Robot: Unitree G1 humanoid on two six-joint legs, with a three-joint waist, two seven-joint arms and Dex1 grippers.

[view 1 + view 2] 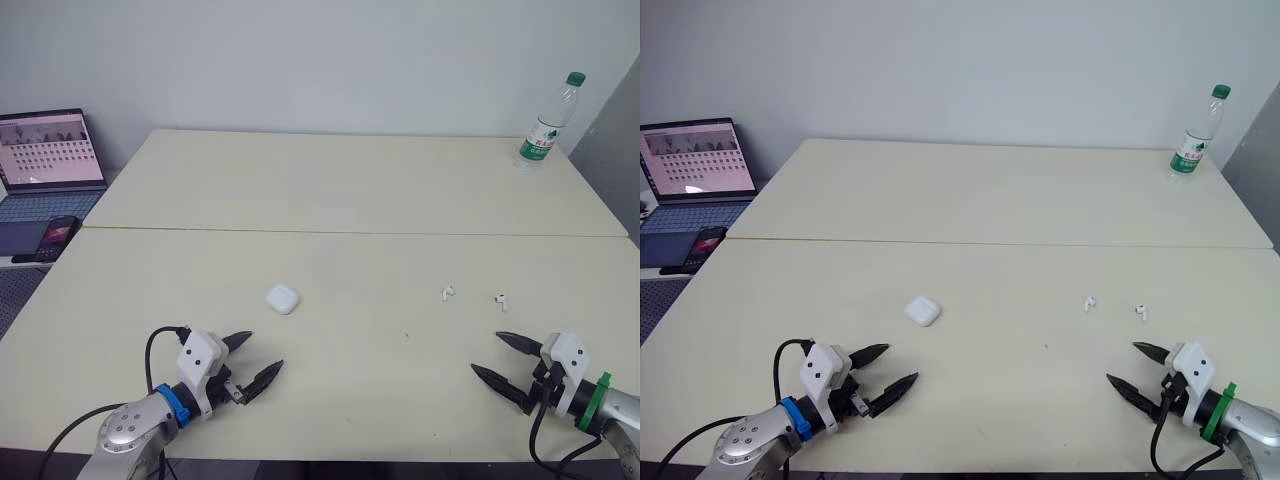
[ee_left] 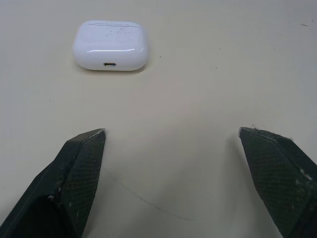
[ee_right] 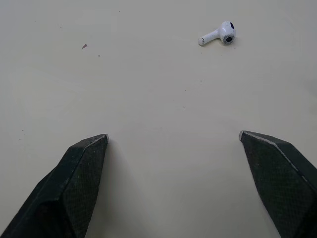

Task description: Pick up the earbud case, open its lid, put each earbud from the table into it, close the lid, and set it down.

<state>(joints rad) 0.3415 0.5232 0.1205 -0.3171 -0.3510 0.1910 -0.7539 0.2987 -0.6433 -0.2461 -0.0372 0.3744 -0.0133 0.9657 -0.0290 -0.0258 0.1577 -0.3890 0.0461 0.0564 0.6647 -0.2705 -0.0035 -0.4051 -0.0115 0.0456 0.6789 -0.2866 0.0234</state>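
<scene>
1. The earbud case point(image 1: 283, 298) lies flat on the table point(image 1: 350, 190) with its lid shut. Its charging port faces the robot (the left wrist view shows the port plainly), and nothing touches it.
2. The first earbud point(image 1: 448, 292) lies on the table well to the robot's right of the earbud case, at about the same depth.
3. The second earbud point(image 1: 500, 298) lies farther right of the case again, near the first but apart from it.
4. The left gripper point(image 1: 266, 350) is on the robot's side of the case, near it and not touching. Its two fingers are spread wide and grasp nothing.
5. The right gripper point(image 1: 485, 352) is far to the right of the case, on the robot's side of the two earbuds. Its fingers are likewise spread apart and empty.
6. A water bottle point(image 1: 547, 122) stands upright at the table's far right corner, well beyond the case.
7. An open laptop point(image 1: 45, 160) and a phone point(image 1: 55, 237) sit past the table's edge, far to the left of the case.
</scene>
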